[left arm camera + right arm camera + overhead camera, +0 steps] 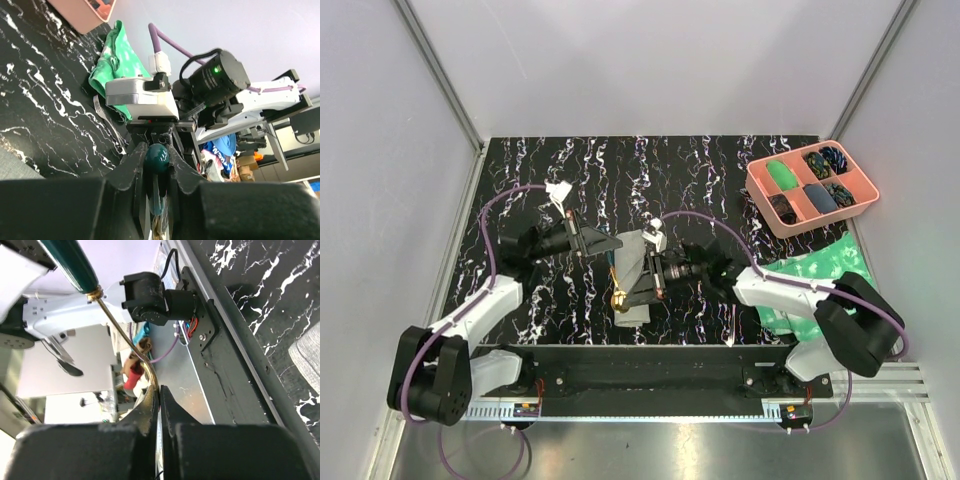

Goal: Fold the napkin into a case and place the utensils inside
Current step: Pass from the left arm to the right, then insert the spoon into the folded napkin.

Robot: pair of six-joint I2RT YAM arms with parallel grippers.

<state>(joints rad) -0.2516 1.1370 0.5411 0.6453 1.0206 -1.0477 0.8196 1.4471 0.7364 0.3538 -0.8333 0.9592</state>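
Slender teal-handled, brass-necked metal utensil (75,265) hanging over folded plain grey cloth napkin (633,316), mid-table. Left gripper (156,161) pinching handle end; right gripper (159,395) clamping thin neck. Judging it stiff, light, slick; thicker handle offering surer hold.

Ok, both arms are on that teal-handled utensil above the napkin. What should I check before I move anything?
1. Right gripper shut on the gold shaft of the utensil: ok.
2. Left gripper clear of the teal handle: not ok. It grips the handle end, so both arms hold one utensil.
3. Napkin folded and lying below the grippers: ok.
4. Pocket mouth open to take the utensil: cannot tell, the arms hide it.
5. Other cutlery in the case: not ok. What looks like a fork lies on the table beside the green sheet.
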